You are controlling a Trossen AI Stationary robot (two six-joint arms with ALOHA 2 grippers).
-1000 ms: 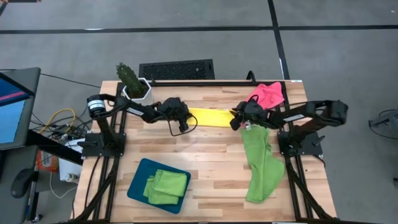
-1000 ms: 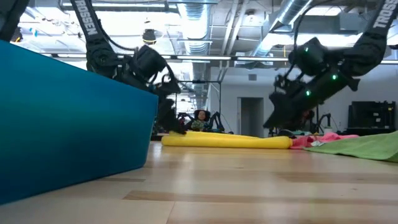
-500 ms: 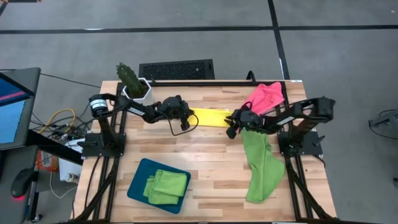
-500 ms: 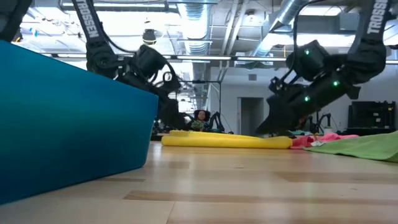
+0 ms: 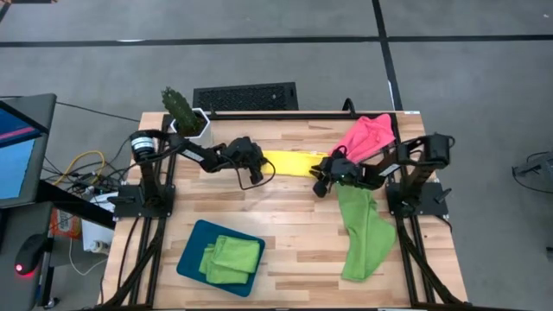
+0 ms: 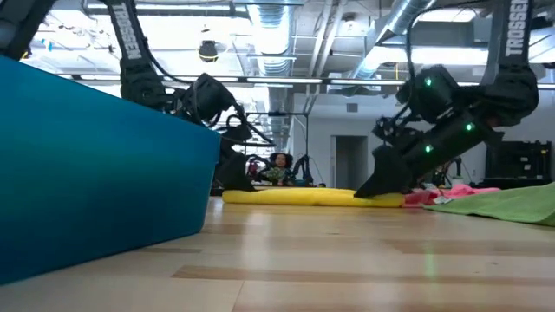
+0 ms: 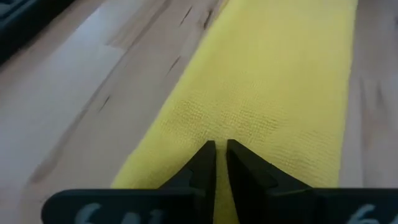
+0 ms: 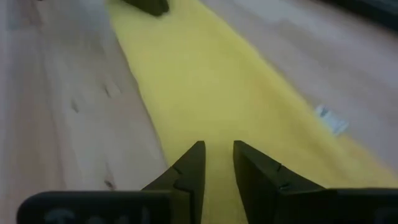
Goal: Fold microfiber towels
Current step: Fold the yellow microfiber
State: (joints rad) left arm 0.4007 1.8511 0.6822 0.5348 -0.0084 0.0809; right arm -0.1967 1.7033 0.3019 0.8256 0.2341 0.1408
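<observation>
Now the left gripper, fingers nearly pressed together, sits on the left end of the yellow towel and seems to pinch a little fabric. At center frame the right gripper rests with a narrow gap on the towel's right end; whether it grips is unclear. Soft, light and limp, this strip will likely sag, so take it by both ends. Pink towel lies upper right, green towel lower right.

One yellow towel, one pink towel, one teal tray, one cactus
</observation>
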